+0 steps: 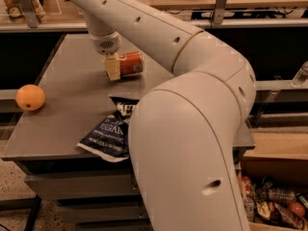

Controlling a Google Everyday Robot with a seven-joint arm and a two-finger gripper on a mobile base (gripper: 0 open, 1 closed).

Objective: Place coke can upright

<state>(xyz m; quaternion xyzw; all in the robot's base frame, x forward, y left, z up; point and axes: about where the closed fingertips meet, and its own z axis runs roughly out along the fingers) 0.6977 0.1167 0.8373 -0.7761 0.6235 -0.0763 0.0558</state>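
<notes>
The red-orange coke can (131, 63) lay on its side, the gripper (112, 67) closing on its end, with open table (72, 81) leftward to the edge.

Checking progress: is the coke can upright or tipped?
Tipped: the coke can lies lengthwise on the table, with the gripper at one end.

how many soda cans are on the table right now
1. The coke can is on its side toward the far edge of the table, the gripper at its left end. The arm covers part of the table, so another could be hidden.
</notes>
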